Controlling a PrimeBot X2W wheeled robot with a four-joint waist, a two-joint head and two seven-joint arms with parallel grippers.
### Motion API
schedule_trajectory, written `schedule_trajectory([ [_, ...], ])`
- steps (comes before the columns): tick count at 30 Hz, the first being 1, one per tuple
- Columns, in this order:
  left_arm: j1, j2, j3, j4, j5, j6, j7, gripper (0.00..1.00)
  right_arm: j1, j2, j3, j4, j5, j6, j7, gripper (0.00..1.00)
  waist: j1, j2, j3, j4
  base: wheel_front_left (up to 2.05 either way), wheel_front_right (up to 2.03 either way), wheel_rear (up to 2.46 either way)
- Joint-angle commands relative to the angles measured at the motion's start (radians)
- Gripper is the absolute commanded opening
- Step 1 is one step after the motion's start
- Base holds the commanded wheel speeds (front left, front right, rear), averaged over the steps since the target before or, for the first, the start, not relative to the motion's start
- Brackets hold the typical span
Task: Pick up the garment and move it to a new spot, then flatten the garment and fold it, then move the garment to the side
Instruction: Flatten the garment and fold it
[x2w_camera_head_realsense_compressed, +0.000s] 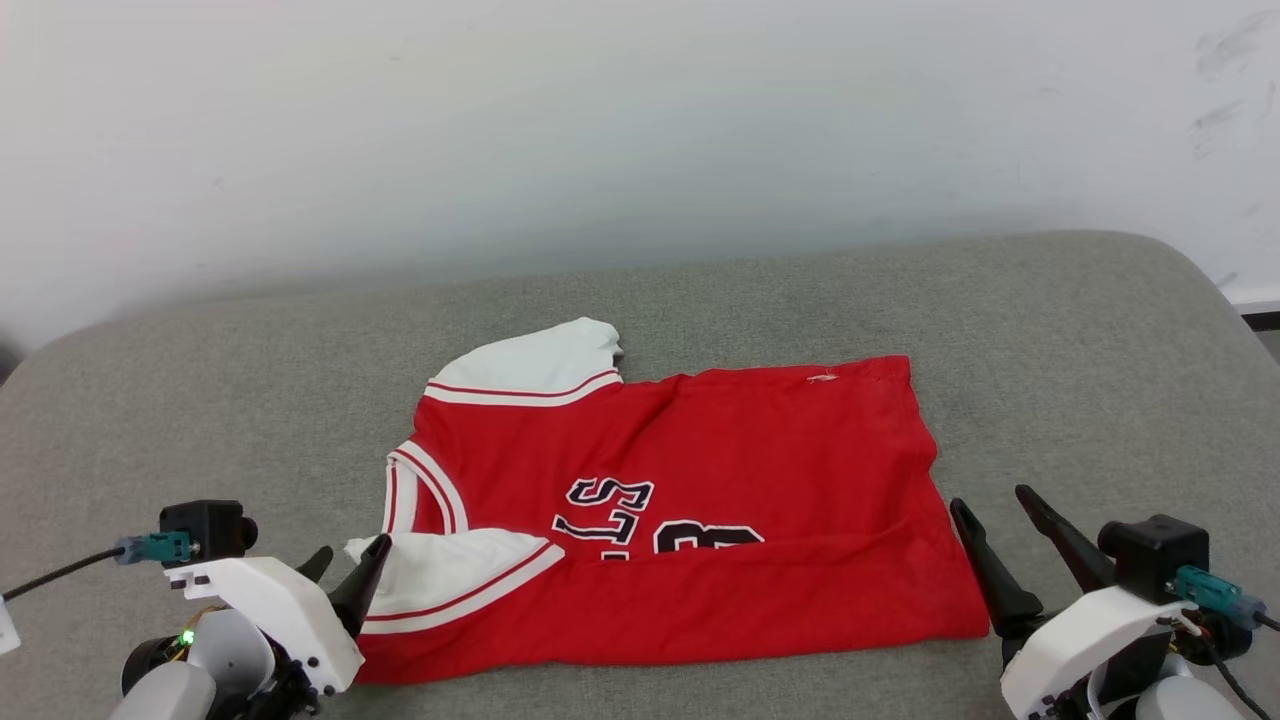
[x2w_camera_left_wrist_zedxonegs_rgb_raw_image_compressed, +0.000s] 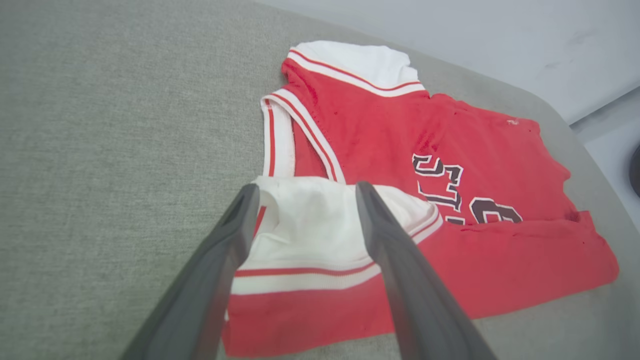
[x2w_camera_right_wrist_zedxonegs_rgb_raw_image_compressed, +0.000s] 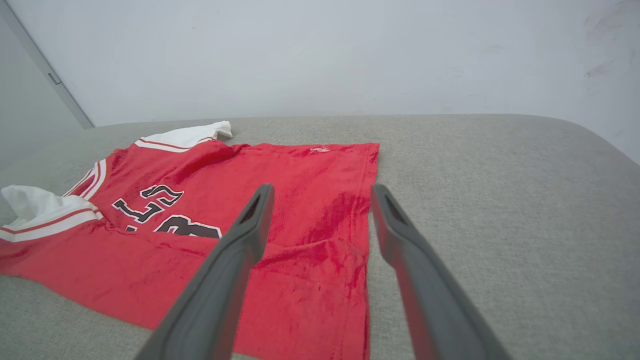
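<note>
Garment (x2w_camera_head_realsense_compressed: 700, 470) lies part-folded, near edge turned over. Left gripper (x2w_camera_head_realsense_compressed: 352, 552) and right gripper (x2w_camera_head_realsense_compressed: 990, 500) flank it, jaws spread; next fold probably needs corner pinches.

Red jersey-style soft T-shirt (x2w_camera_head_realsense_compressed: 700, 520): the lower halves of the black white-outlined letters and number (x2w_camera_head_realsense_compressed: 655, 520) are hidden under its folded-over red strip. Small pale mark (x2w_camera_head_realsense_compressed: 822, 378) at the shirt's far hem is too small to identify. Left hand (x2w_camera_head_realsense_compressed: 351, 548), at the shirt's near sleeve, has one finger mostly behind its white housing. Dark rounded object (x2w_camera_left_wrist_zedxonegs_rgb_raw_image_compressed: 636, 170) beyond the shirt is cut off by the picture's edge.
</note>
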Motion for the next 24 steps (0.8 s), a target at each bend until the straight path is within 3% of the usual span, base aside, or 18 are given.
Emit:
schedule_trajectory([
  [1,0.016,0.027,-0.011,-0.031,-0.016,-0.003,0.07,1.0,0.032,0.016,-0.026,-0.038,-0.024,-0.001,-0.005,1.0,0.0001,0.0,-0.006,-0.008,0.0,0.0,0.0],
  [5,0.02,0.103,-0.038,-0.087,-0.044,-0.002,0.245,1.0,0.079,0.038,-0.063,-0.12,-0.055,0.0,0.021,1.0,0.0001,0.0,0.002,-0.019,0.0,0.0,0.0],
  [10,0.032,0.174,-0.064,-0.129,-0.062,0.048,0.423,1.0,0.117,0.063,-0.089,-0.214,-0.085,-0.001,0.062,1.0,0.0001,0.0,0.029,-0.043,0.0,0.0,0.0],
  [16,0.012,0.174,-0.074,-0.121,-0.092,0.095,0.523,1.0,0.119,0.085,-0.11,-0.292,-0.101,0.0,0.08,1.0,0.0001,0.0,0.088,-0.061,0.0,0.0,0.0],
  [20,0.011,0.145,-0.093,-0.077,-0.11,0.098,0.562,1.0,0.109,0.086,-0.114,-0.316,-0.101,0.0,0.082,1.0,0.0001,0.0,0.111,-0.077,0.0,0.0,0.0],
  [21,0.015,0.133,-0.099,-0.07,-0.115,0.097,0.567,0.88,0.108,0.083,-0.117,-0.32,-0.101,0.0,0.083,1.0,0.0001,0.0,0.114,-0.08,0.0,0.0,0.0],
  [22,0.017,0.118,-0.102,-0.066,-0.124,0.094,0.569,0.56,0.107,0.078,-0.12,-0.324,-0.103,0.0,0.084,1.0,0.0001,0.0,0.116,-0.082,0.0,0.0,0.0],
  [24,0.02,0.096,-0.11,-0.056,-0.131,0.087,0.569,0.33,0.106,0.067,-0.132,-0.335,-0.112,0.0,0.086,1.0,0.0001,0.0,0.116,-0.084,0.0,0.0,0.0],
])
